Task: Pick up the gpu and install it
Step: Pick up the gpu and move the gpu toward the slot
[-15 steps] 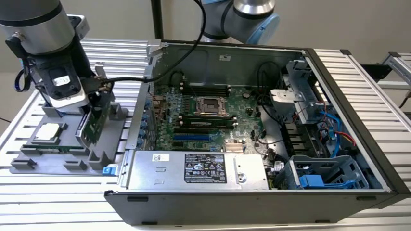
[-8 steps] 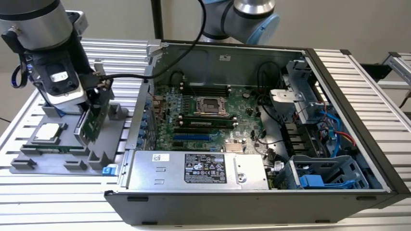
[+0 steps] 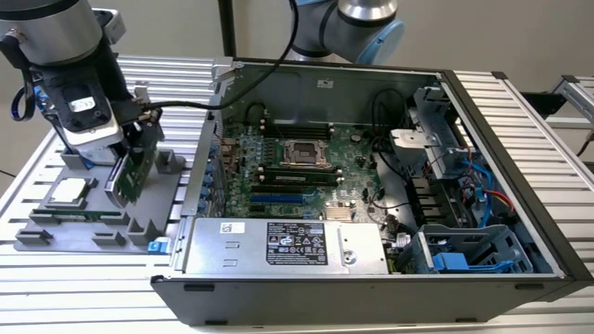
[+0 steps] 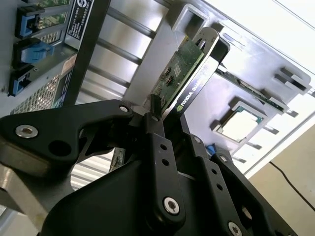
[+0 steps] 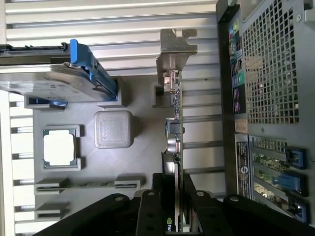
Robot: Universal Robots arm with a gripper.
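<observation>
The gpu (image 3: 128,175) is a thin green card standing on edge and tilted, over the grey parts tray (image 3: 55,233) at the exterior view's left. My gripper (image 3: 135,142) is shut on its upper part. In the second wrist view the black fingers (image 4: 158,135) clamp the gpu (image 4: 179,73), whose dark edge strip points away from me. The first wrist view shows the gpu (image 5: 176,130) edge-on with its silver bracket (image 5: 175,51) at the far end, my gripper (image 5: 175,183) shut on the near end. Whether the card still touches the tray I cannot tell.
The open computer case (image 3: 501,139) lies to the exterior view's right of the tray, with motherboard (image 3: 297,163) and power supply (image 3: 278,243) inside. On the tray sit a processor chip (image 3: 71,191), a memory stick (image 3: 85,214) and a silver hard drive with blue rails (image 5: 54,78).
</observation>
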